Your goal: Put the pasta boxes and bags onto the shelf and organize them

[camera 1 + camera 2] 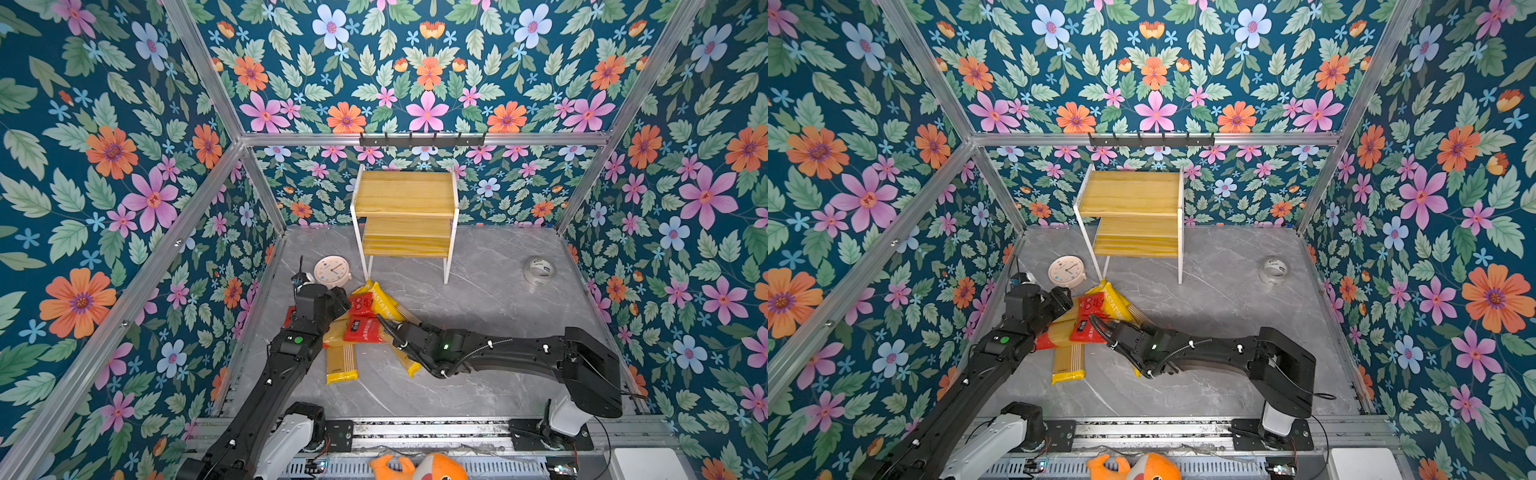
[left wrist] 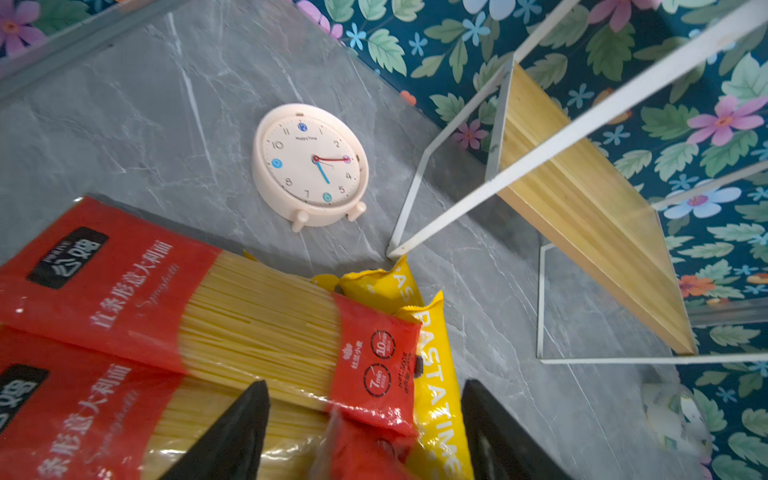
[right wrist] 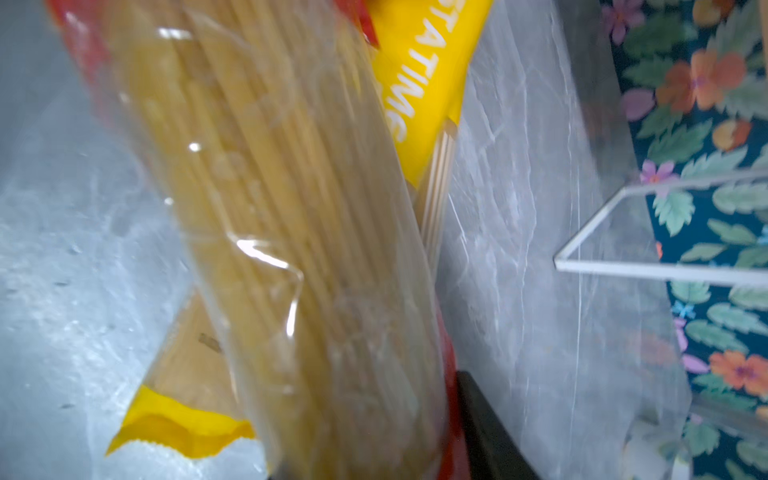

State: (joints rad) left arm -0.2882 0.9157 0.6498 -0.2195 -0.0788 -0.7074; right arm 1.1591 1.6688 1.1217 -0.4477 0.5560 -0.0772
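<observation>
Right pincer [image 3: 374,444] round a red packet [image 3: 291,249], touching one edge; gripped or not, I cannot tell. Best to clamp mid-length and lift level. Left pincer [image 2: 365,415] wide over the pile [image 1: 353,332] at the foot of the bare shelf [image 1: 405,195]. Slick grey counter [image 1: 498,332], so packets may slide; floral walls [image 1: 415,83] behind.

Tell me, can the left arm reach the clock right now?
Probably yes: the clock lies flat on bare table just beyond the red packets below its open jaws; nothing stands between.
</observation>
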